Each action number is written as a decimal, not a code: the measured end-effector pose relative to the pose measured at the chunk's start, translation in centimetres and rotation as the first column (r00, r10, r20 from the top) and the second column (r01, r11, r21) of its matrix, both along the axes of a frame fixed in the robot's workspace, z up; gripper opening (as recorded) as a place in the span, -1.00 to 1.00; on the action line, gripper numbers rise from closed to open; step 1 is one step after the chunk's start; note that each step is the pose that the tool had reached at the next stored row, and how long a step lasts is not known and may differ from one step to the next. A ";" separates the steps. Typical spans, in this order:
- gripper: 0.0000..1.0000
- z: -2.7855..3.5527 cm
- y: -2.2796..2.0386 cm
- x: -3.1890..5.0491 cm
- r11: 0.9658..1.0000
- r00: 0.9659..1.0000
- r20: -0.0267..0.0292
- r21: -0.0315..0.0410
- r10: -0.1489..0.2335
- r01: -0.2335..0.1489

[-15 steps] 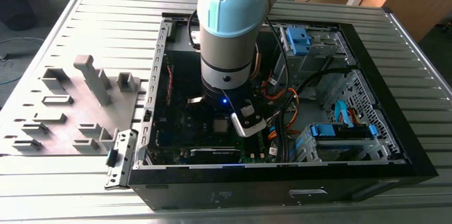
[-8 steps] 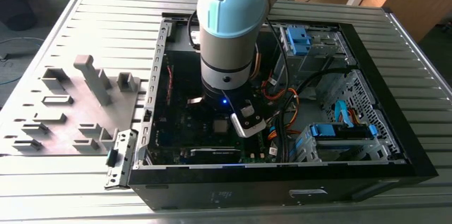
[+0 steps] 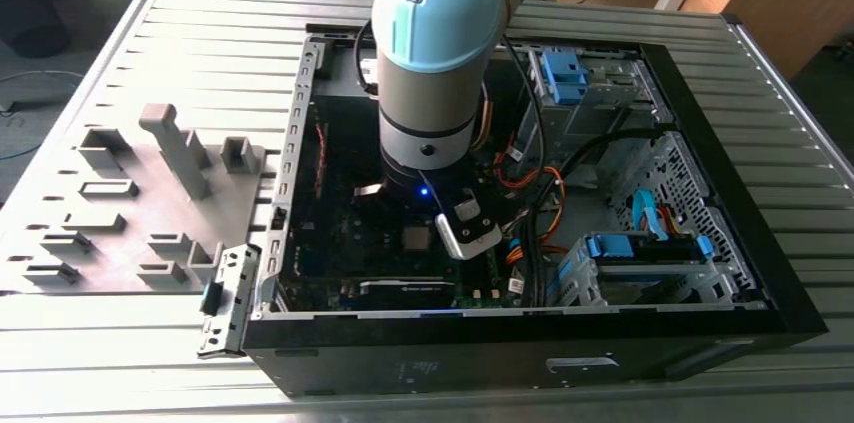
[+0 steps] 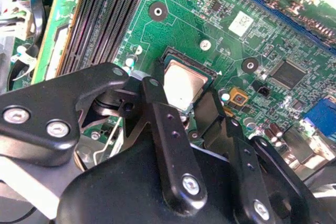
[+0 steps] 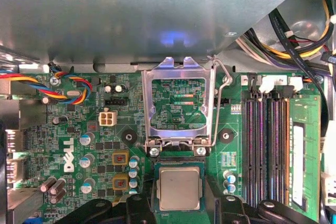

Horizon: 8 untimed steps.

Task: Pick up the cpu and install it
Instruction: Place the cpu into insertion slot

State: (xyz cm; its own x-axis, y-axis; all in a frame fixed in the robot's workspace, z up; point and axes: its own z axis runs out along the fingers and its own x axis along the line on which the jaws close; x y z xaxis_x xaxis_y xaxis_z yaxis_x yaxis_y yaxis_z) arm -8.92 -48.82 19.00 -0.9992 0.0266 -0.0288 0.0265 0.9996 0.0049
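**A:** Which step was in hand?

**B:** Seating, I'd judge. The black open-sided computer case [image 3: 534,341] held the green motherboard [image 5: 105,129]. The grey robot arm with a pale-blue cap [image 3: 427,53] reached down over that board, and the black gripper [image 4: 181,94] sat low above it.

**A:** And the chip?

**B:** The silver steel retention frame [image 5: 176,140] stood hinged up off the board. The cpu [image 5: 179,187], a small square chip with a silvery top, lay in the board's socket.

**A:** Gripped?

**B:** The claw flanked it closely on two sides. I couldn't tell whether it pinched the chip or only bracketed it.

**A:** What would the move ahead call for?

**B:** A chip lying flat and square, I'd say. The socket contacts were hidden beneath it, the claw cut off one edge, and whether it sat fully down was hard to make out.
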 end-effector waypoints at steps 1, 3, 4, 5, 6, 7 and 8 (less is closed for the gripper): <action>-0.06 0.02 0.00 0.00 1.000 1.000 0.000 0.000 0.000 0.000; -0.06 0.09 0.01 0.00 1.000 1.000 0.000 0.000 0.000 0.000; -0.06 0.10 0.01 0.00 1.000 1.000 0.000 0.000 0.000 0.000; -0.06 0.11 0.00 0.00 1.000 1.000 0.000 0.000 0.000 0.000; -0.06 0.12 0.00 0.00 1.000 1.000 0.000 0.000 0.000 0.000; -0.06 0.12 0.00 -0.01 1.000 1.000 0.000 0.000 0.000 0.000; -0.06 0.12 0.00 -0.03 1.000 1.000 0.000 0.000 0.000 0.000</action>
